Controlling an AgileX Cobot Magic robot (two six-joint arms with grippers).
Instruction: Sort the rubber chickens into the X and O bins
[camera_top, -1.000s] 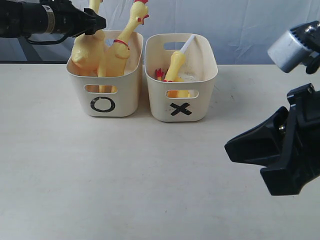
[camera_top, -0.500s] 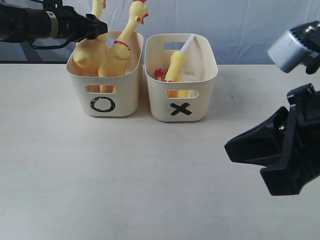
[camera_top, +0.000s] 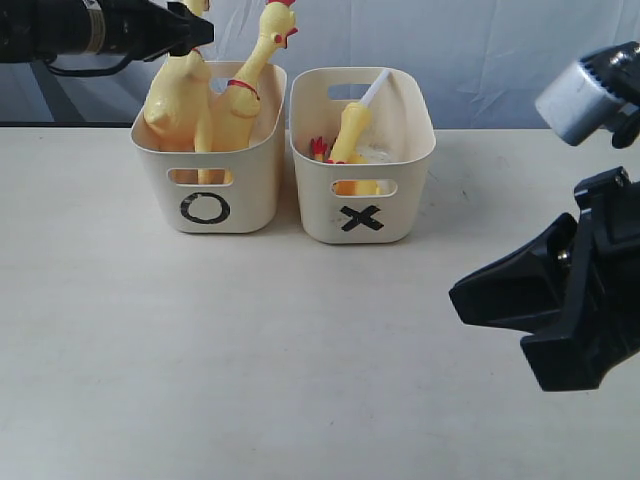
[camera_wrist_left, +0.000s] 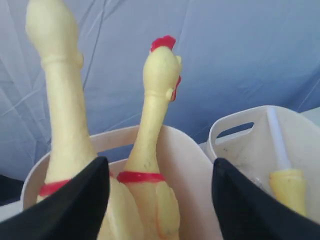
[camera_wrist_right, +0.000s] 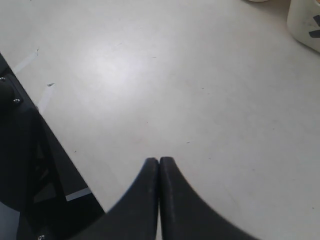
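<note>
Rubber chickens (camera_top: 240, 100) are all seen inside bins; none is seen lying on the counter (camera_top: 250, 360). Two large ones are stood in the O bin (camera_top: 206, 190), at 11 o'clock on the counter, with necks rising well above its rim. A small chicken (camera_top: 350, 125) with a white tube (camera_top: 374, 90) is lodged in the X bin (camera_top: 362, 200) at 12 o'clock, just beside the O bin. Sorting is judged to be at or near its end.

Risks noted:
- The tall necks are leaned, not propped. A brush from the arm could tip a chicken over the rim and onto the counter.
- The comb-headed neck is bracketed by the open jaws in the left wrist view. If the arm is drawn sideways rather than lifted clear, that neck could be hooked and dragged out.
- The bins look light and are set close together. A snagged chicken could pull the O bin against the X bin or shift both.

Gripper notes:
- The left gripper (camera_top: 200, 30) is hung above the far rim of the O bin, at 11 o'clock in the exterior view. Its fingers (camera_wrist_left: 75, 205) are spread wide and nothing is clamped. Whether one finger grazes the nearer chicken cannot be told.
- The right gripper (camera_wrist_right: 159, 165) is parked at 4 o'clock, high over bare counter. Its tips are pressed together and nothing is held.
</note>
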